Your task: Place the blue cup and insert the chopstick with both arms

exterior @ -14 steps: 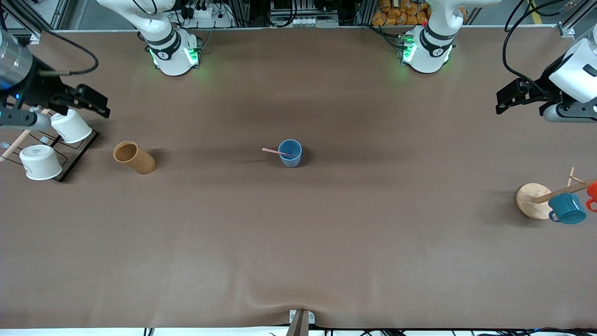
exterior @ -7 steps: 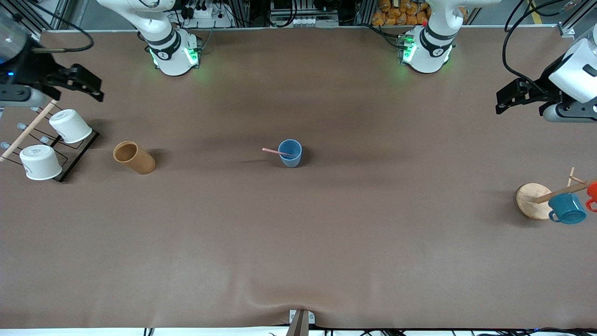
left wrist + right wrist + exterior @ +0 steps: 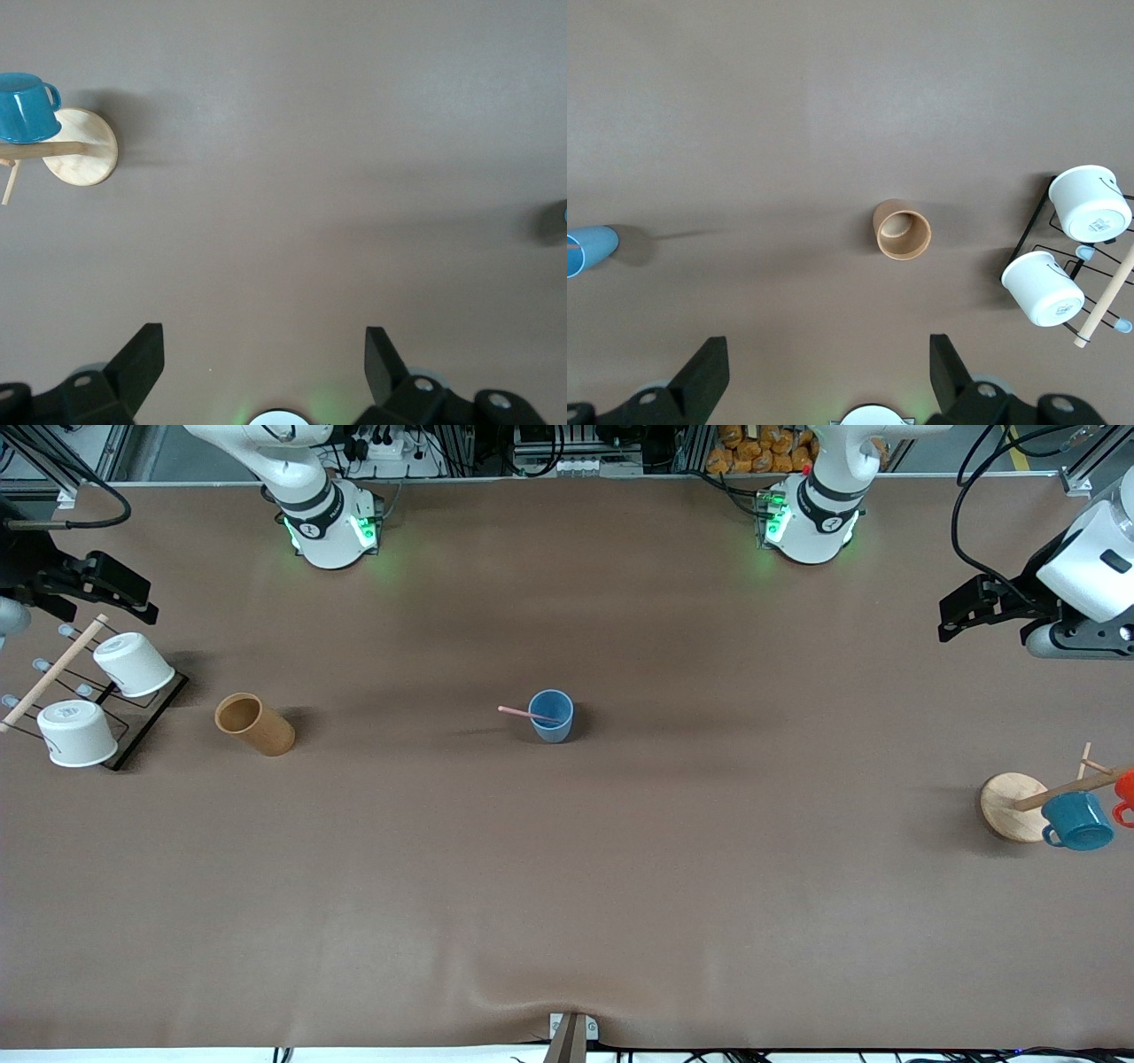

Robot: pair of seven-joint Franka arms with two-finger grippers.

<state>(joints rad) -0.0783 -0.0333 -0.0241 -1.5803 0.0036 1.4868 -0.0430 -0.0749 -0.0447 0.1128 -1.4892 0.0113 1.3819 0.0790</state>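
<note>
The blue cup (image 3: 552,716) stands upright at the middle of the table. The pale-pink chopstick (image 3: 524,713) leans in it, its free end sticking out toward the right arm's end. The cup's edge also shows in the right wrist view (image 3: 588,249). My right gripper (image 3: 120,593) is open and empty, up in the air over the table's edge at the right arm's end, above the white-cup rack. In its wrist view the right gripper (image 3: 828,363) holds nothing. My left gripper (image 3: 966,611) is open and empty over the left arm's end, and its wrist view (image 3: 264,359) shows the wooden mug stand with the teal mug.
A tan cylindrical cup (image 3: 254,724) stands upright toward the right arm's end. Beside it a black wire rack (image 3: 133,722) holds two white cups (image 3: 133,664) and a wooden rod. At the left arm's end a wooden mug stand (image 3: 1013,806) carries a teal mug (image 3: 1076,821) and an orange one.
My right gripper has drawn back from over the white cups toward the table's edge and away from the front camera. The left arm has barely moved. Cup and chopstick are unmoved.
</note>
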